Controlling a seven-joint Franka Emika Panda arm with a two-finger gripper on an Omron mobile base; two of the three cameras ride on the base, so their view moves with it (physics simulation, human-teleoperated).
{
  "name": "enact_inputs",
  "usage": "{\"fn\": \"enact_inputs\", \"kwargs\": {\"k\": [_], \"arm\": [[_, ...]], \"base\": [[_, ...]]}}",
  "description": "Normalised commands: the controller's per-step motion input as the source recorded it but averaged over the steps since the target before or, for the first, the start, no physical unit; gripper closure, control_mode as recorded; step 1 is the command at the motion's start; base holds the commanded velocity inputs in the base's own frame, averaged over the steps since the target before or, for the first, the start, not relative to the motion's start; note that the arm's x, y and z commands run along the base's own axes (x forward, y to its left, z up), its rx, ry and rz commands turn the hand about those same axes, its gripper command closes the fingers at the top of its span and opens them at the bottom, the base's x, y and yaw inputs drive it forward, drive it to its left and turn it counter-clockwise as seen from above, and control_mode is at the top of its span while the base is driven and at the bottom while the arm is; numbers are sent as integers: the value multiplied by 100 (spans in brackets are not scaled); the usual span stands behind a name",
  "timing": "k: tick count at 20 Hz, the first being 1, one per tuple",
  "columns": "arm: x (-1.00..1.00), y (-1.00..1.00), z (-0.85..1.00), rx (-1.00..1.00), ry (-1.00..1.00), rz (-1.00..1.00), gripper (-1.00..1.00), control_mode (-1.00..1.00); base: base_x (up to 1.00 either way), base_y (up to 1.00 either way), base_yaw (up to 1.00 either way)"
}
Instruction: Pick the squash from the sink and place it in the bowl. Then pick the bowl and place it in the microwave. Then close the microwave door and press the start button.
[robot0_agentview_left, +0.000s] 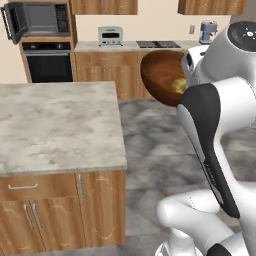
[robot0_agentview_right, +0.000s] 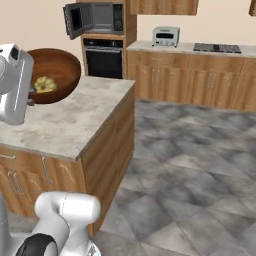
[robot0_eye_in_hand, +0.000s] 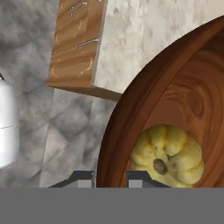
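- While it rides in the bowl, the squash (robot0_eye_in_hand: 168, 151) lies low against the inner wall, a pale yellow lobed body with its stem scar turned toward the hand camera; in the right base view the squash (robot0_agentview_right: 45, 84) sits in the lower part of the tipped bowl.
- Bowl (robot0_agentview_right: 52, 75): dark reddish-brown wood, carried in the air, tilted so its open side faces the base cameras; rim (robot0_eye_in_hand: 114, 131) runs between the two finger tips in the hand view.
- Gripper (robot0_eye_in_hand: 109, 178): clenched on the bowl's rim, one finger tip outside the wall and one inside, beside the squash.
- Island counter (robot0_agentview_left: 55, 125): pale stone top on wooden cabinets, just below and left of the bowl in the left base view; nothing rests on the part shown.
- Microwave (robot0_agentview_left: 42, 20): built in above the black wall oven (robot0_agentview_left: 48, 65), far across the room and to the left of the bowl; its cavity faces the room.
- Microwave door (robot0_agentview_left: 10, 24): swung open on the left side.
- Governing relation, by judgement: the microwave lies far ahead and leftward of the held bowl, beyond the island, so the carry must cross or round the counter while keeping the tilted bowl from shedding the squash.
- Far counter: toaster oven (robot0_agentview_left: 110, 35), cooktop (robot0_agentview_left: 157, 44).
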Motion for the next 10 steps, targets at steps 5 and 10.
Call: {"fn": "enact_inputs", "kwargs": {"k": [5, 10], "arm": [[0, 0, 0, 0, 0, 0, 100, 100], [0, 0, 0, 0, 0, 0, 100, 100]], "base": [[54, -85, -22], [92, -86, -17]]}}
